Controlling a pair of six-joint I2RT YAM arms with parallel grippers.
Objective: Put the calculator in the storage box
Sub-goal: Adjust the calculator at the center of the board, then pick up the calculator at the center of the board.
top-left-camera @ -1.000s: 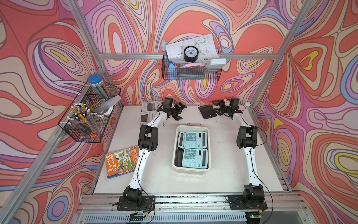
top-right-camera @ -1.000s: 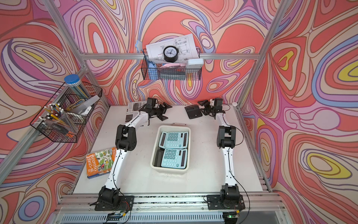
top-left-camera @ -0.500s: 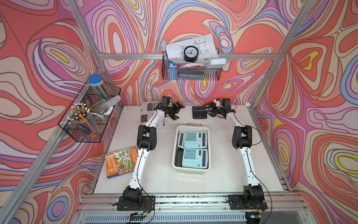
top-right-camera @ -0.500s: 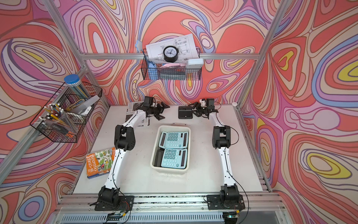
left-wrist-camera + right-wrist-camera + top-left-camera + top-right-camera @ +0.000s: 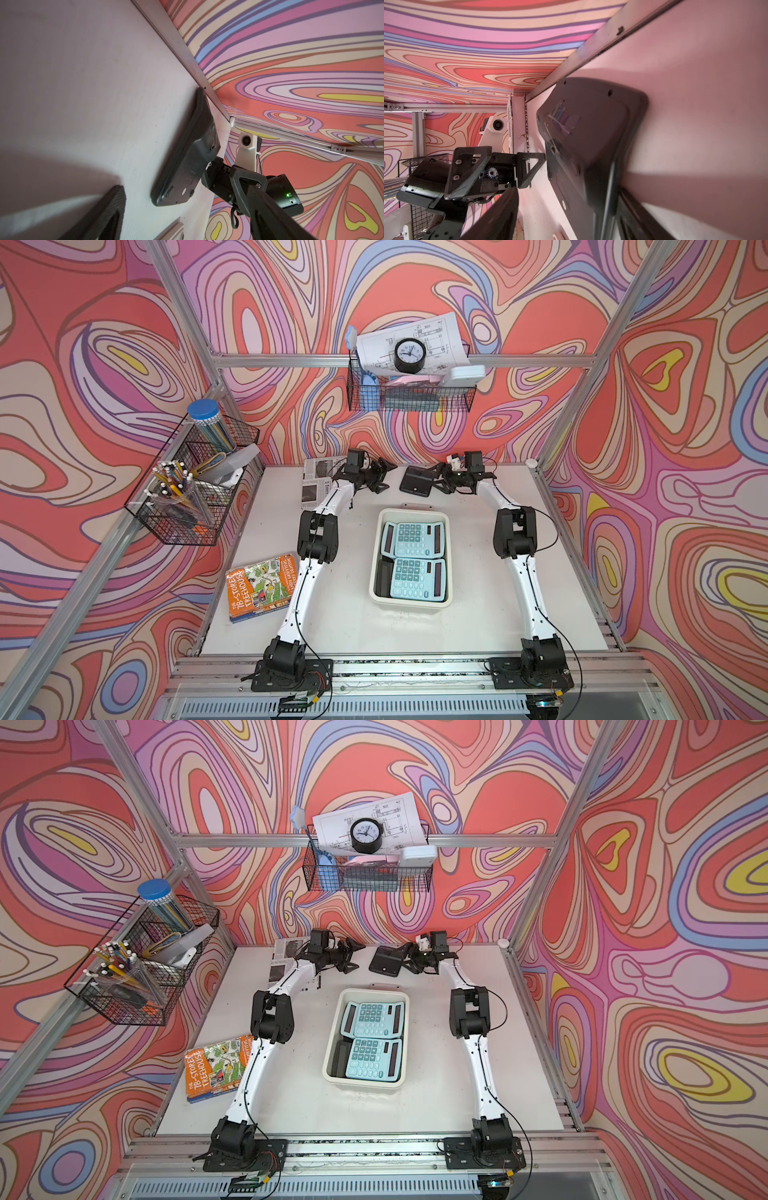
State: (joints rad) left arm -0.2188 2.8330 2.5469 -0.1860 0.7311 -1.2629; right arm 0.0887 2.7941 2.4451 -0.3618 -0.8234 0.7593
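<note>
A black calculator (image 5: 415, 485) (image 5: 384, 965) lies face down near the table's back edge, its underside filling the right wrist view (image 5: 591, 124). My right gripper (image 5: 436, 481) (image 5: 569, 193) is at its right edge, open, with fingers either side of that edge and bare table showing beside one finger. In the left wrist view the calculator (image 5: 187, 158) looks tipped up on that side. My left gripper (image 5: 386, 479) (image 5: 178, 185) is open and empty just left of it. The cream storage box (image 5: 374, 572) (image 5: 330, 1052) stands mid-table with two teal calculators (image 5: 415, 560) inside.
A folded newspaper (image 5: 316, 485) lies at the back left under my left arm. A book (image 5: 262, 589) lies at the left front. Black wire baskets hang on the left wall (image 5: 195, 489) and the back wall (image 5: 409, 393). The back rail (image 5: 187, 54) runs close behind the calculator.
My right gripper has moved left along the back of the table, and the black calculator has slid left with it. My left gripper has stayed near its place.
</note>
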